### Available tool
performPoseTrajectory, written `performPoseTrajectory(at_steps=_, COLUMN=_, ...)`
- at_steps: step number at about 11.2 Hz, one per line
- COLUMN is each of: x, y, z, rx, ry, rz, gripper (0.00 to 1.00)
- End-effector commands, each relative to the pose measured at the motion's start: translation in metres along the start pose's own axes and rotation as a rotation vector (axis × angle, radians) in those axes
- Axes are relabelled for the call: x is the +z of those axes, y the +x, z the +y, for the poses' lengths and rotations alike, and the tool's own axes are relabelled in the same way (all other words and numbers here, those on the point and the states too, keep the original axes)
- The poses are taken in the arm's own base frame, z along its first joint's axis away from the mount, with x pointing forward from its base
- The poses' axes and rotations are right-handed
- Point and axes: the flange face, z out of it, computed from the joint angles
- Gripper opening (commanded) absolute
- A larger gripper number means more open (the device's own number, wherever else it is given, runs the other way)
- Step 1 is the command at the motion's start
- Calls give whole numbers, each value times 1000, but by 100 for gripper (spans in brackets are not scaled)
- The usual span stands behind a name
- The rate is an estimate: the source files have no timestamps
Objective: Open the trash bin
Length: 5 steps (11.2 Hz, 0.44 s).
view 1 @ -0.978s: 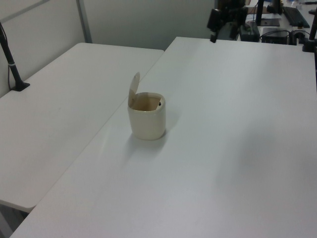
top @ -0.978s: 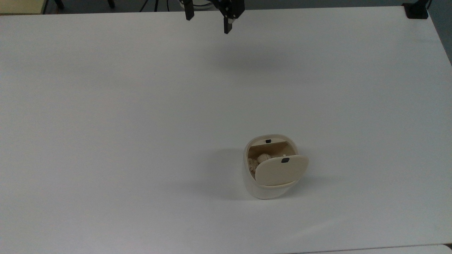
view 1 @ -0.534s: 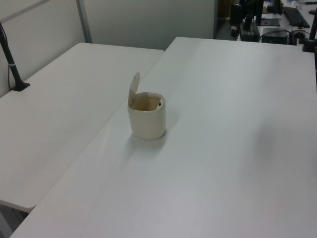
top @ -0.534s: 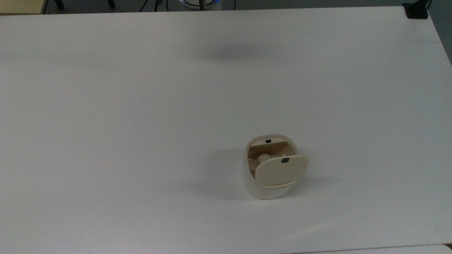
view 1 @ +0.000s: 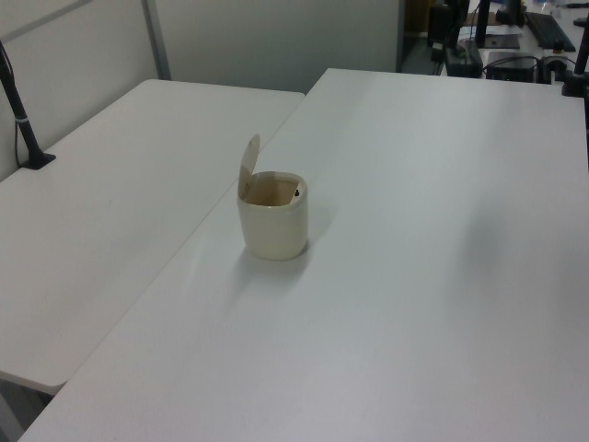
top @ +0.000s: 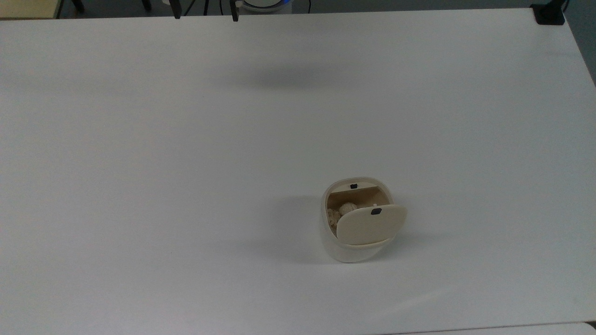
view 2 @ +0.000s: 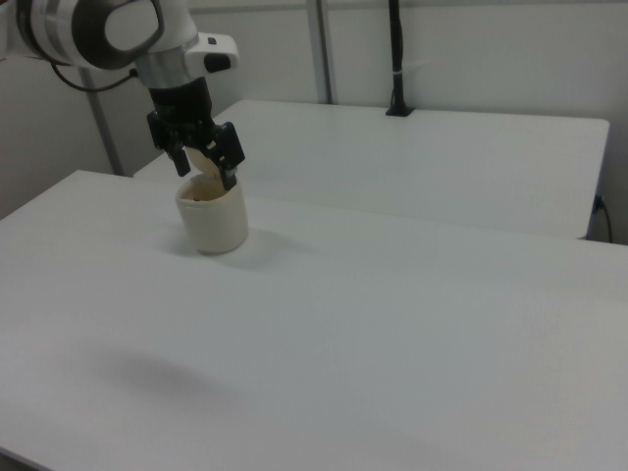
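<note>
The trash bin [top: 354,242] stands upright on the white desk [top: 186,163], toward 5 o'clock from the desk's middle in the top view, with bare surface all around it. Its beige hinged lid [top: 370,225] is swung up and open, standing nearly upright at the rim's 6 o'clock side in the top view, and a small black square button [top: 375,211] shows near the lid's free edge. A second small black mark [top: 353,186] sits on the bin's rim at 12 o'clock in the top view. Inside the open mouth lie pale crumpled lumps [top: 342,210], too small to name. In the left view the trash bin [view 1: 273,227] is near the desk's edge, with the raised lid [view 1: 248,166] at the rim's 10 o'clock side. A second white desk [view 1: 110,249] adjoins on the left view's left, carrying a black clamp stand [view 1: 20,115] at its far end. In the right view the gripper [view 2: 202,160] hangs from the white arm [view 2: 108,29], its 2 black fingers [view 2: 233,153] spread apart and holding nothing; it overlaps the top of the trash bin [view 2: 213,218] in the right view. In the top view 2 dark finger tips [top: 175,9] show at the frame's 12 o'clock edge, well apart from the bin, and a soft shadow [top: 279,77] lies on the desk below them.
</note>
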Motion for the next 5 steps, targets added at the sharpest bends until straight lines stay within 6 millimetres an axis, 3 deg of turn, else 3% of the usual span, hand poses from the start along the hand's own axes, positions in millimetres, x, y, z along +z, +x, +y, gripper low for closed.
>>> performPoseTrajectory(at_steps=1, x=-5, y=11, z=-9, rx=1, ry=19, rz=26, gripper=100)
performPoseTrajectory(at_steps=5, x=-5, y=9, z=-12, rx=22, ry=17, rz=20, gripper=100)
